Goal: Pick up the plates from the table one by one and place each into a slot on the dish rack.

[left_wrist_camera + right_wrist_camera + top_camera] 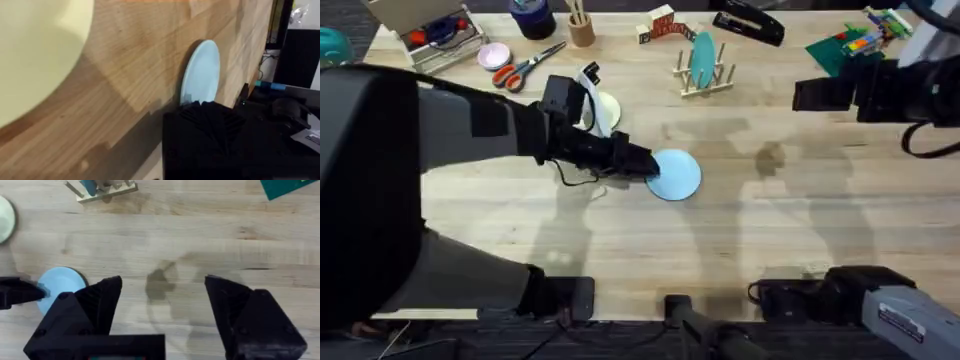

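The light blue plate (677,175) is held just over the table (790,220) near the middle. My left gripper (645,163) reaches in from the left and its tip grips the plate's left rim. In the left wrist view the plate (201,70) runs under the black gripper body, and the pale yellow plate (35,50) lies close behind it. The yellow plate (607,108) is partly hidden by the left arm. The dish rack (706,72) stands at the back with a teal plate upright in a slot. My right gripper (162,280) hovers open over bare wood, right of the blue plate (60,282).
Along the back edge are a box of supplies (430,30), a pink dish (493,55), orange-handled scissors (528,68), a cup of sticks (582,30), a black stapler (750,22) and a green board with blocks (855,45). The right arm (880,95) hangs at the upper right.
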`<state>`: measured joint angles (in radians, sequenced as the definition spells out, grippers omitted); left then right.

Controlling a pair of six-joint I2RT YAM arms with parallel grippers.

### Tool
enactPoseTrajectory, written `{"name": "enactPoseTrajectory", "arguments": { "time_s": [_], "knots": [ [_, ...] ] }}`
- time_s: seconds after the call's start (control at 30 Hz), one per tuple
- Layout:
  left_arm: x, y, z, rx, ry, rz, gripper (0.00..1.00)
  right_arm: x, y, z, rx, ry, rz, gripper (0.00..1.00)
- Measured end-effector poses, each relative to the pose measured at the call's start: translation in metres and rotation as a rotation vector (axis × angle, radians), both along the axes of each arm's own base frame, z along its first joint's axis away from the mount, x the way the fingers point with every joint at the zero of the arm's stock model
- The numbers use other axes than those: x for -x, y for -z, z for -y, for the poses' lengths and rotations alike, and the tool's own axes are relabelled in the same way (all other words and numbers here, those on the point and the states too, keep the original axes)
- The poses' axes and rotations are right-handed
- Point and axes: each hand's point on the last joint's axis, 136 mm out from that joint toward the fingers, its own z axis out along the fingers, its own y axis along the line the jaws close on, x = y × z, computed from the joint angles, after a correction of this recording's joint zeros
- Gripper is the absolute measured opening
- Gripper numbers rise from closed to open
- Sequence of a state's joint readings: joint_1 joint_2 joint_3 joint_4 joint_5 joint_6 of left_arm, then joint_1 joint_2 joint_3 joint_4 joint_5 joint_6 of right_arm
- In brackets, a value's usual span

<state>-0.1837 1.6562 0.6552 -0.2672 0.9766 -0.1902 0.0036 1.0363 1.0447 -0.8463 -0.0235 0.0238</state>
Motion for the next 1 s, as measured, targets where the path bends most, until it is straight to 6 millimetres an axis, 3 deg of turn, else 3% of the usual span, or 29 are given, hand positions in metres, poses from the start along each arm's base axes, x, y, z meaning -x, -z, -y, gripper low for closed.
{"name": "enactPoseTrajectory", "arguments": {
  "time_s": [0.83,1.0],
  "knots": [
    [0.003,0.007,0.000,0.004,-0.024,-0.078,0.041,0.000,0.000,0.000,-0.001,-0.001,-0.001,0.996],
    [0.003,0.007,0.000,0.004,-0.026,-0.080,0.042,0.001,0.000,-0.013,-0.062,-0.042,-0.006,0.996]
  ]
}}
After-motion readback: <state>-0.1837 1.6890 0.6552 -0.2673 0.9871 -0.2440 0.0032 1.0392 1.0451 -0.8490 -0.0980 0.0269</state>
